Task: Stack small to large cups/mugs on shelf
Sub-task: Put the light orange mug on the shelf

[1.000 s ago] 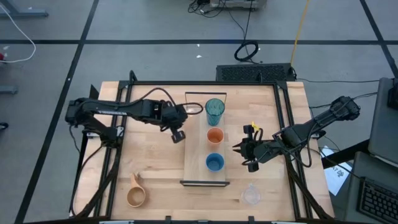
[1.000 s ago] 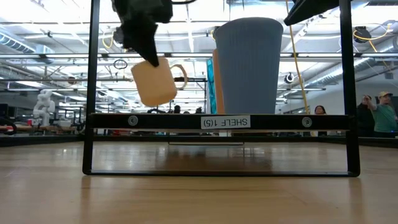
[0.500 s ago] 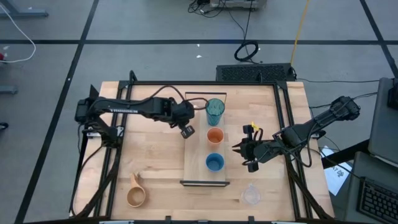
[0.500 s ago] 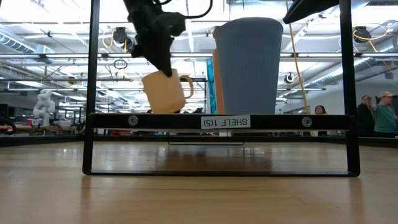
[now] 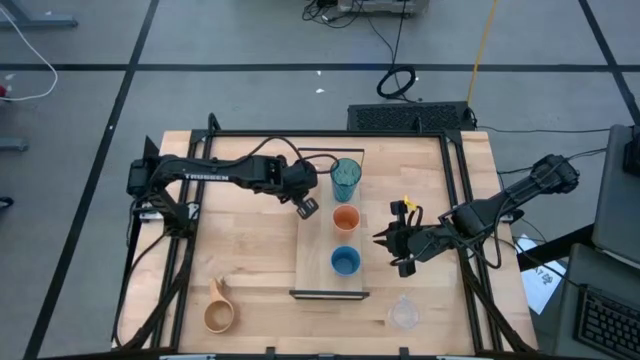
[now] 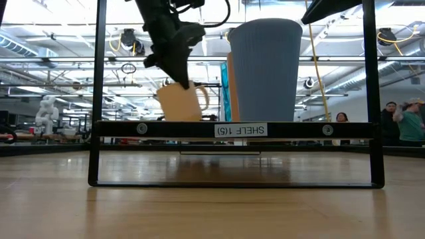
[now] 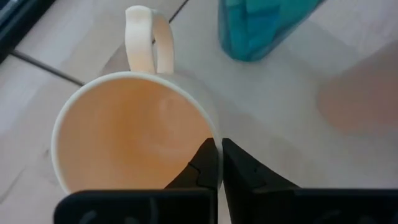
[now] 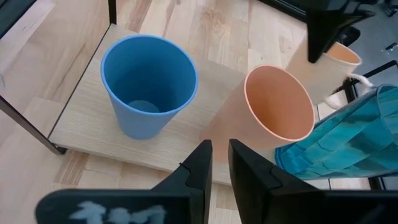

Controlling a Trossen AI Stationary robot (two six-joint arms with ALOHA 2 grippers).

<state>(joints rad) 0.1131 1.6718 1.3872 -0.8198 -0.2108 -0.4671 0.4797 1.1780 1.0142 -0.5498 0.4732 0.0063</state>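
My left gripper (image 5: pixel 305 205) is shut on the orange handled mug (image 6: pixel 180 103) over the left edge of the shelf (image 5: pixel 318 262). On the shelf stand, in a row from far to near, the teal tumbler (image 5: pixel 346 178), the small orange cup (image 5: pixel 345 218) and the blue cup (image 5: pixel 345 261). In the low view the shelf's front bar (image 6: pixel 232 129) hides the mug's bottom, so I cannot tell whether it rests on the board. My right gripper (image 5: pixel 383 240) hangs shut just right of the shelf, with nothing in it. The wooden mug (image 5: pixel 220 315) and the clear cup (image 5: pixel 404 314) stand on the tabletop. My left gripper pinches the mug's rim (image 7: pixel 211 138) about a quarter turn round from the handle (image 7: pixel 148 43), one finger inside the mug and one outside. The fingers (image 6: pixel 178 74) come slanting down from the table's left. The mug hangs nearly upright, mouth up.
The shelf's black frame ends (image 5: pixel 330 294) stand at its near and far ends. Black rails (image 5: pixel 185 270) run along both sides of the table. The shelf's left half beside the three cups is bare board (image 5: pixel 312 245).
My left gripper has carried the orange mug toward the table's right edge, to the shelf's left edge, and downward. The mug hung tilted and clear above the shelf's bar; it now hangs nearly upright with its bottom behind the bar. My right arm has kept still.
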